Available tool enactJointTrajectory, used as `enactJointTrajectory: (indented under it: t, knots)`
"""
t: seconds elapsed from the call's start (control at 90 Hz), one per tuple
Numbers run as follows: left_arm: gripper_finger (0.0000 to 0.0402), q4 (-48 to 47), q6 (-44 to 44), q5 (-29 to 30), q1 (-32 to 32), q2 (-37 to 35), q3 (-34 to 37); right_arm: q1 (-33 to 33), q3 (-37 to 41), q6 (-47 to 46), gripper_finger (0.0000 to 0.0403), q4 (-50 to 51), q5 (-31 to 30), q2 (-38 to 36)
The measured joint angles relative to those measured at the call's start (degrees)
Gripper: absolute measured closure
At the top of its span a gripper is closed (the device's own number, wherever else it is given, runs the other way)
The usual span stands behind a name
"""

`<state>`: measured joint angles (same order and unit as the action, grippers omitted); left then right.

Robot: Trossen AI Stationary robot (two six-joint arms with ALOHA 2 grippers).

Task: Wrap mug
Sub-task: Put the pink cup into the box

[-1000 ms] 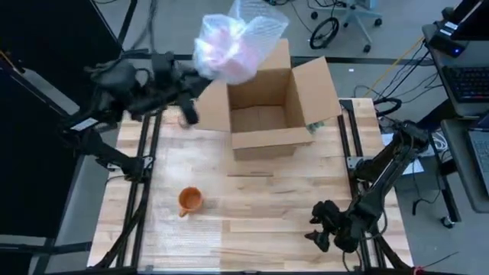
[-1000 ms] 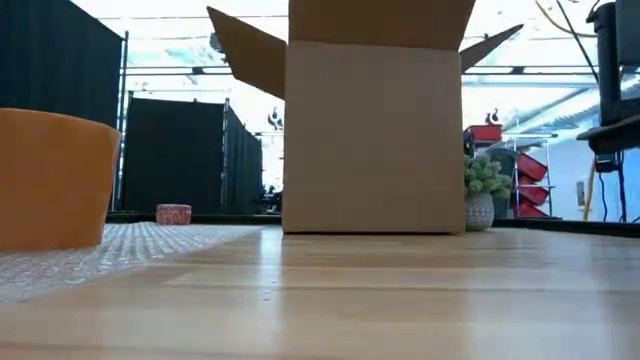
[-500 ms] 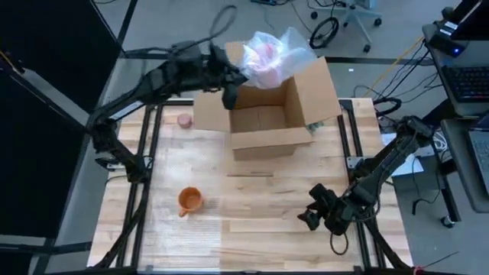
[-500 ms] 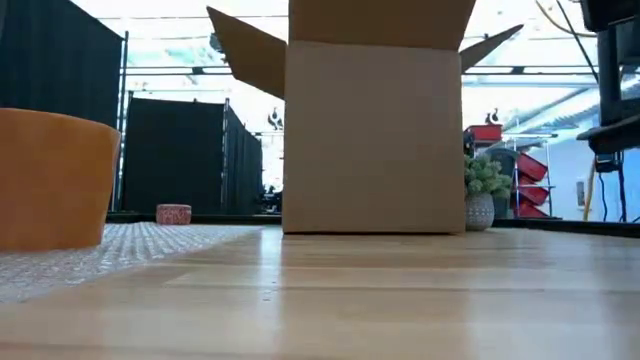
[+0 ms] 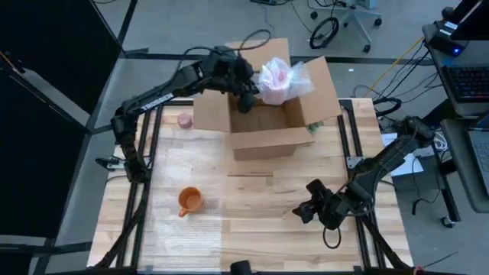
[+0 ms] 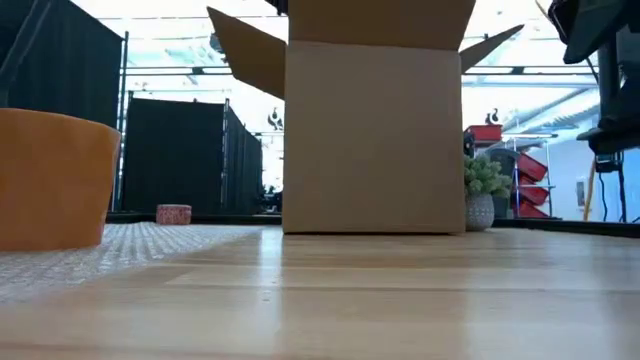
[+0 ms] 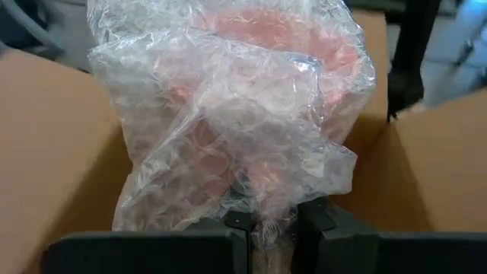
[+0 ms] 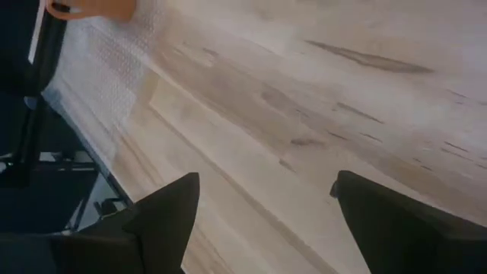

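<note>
My left gripper (image 5: 252, 95) is over the open cardboard box (image 5: 263, 114) at the table's far side, fingers pinched on the bubble wrap bundle (image 5: 281, 79) with a pink mug inside, held above the box opening; wrist view shows the wrap (image 7: 236, 114) clamped between the fingers. My right gripper (image 5: 306, 210) sits low near the table's front right, fingers spread wide, holding nothing. Orange mug (image 5: 189, 200) stands on a bubble wrap sheet (image 5: 187, 229) front left. Small pink item (image 5: 184, 120) left of the box
</note>
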<state>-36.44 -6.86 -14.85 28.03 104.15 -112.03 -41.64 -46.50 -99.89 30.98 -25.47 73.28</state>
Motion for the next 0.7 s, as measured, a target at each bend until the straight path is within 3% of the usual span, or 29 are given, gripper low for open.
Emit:
enactJointTrajectory:
  t: [0.367,0.7]
  knots:
    - [0.0379,-6.80,-4.31,0.05,0.22,5.99,0.07,0.43,0.00,-1.47,0.0108,0.09,-0.09,0.00]
    - [0.0379,-4.23,-3.96,-1.14,0.46,10.54,3.48,0.43,0.00,-1.82,0.0108,0.64,-1.73,0.00]
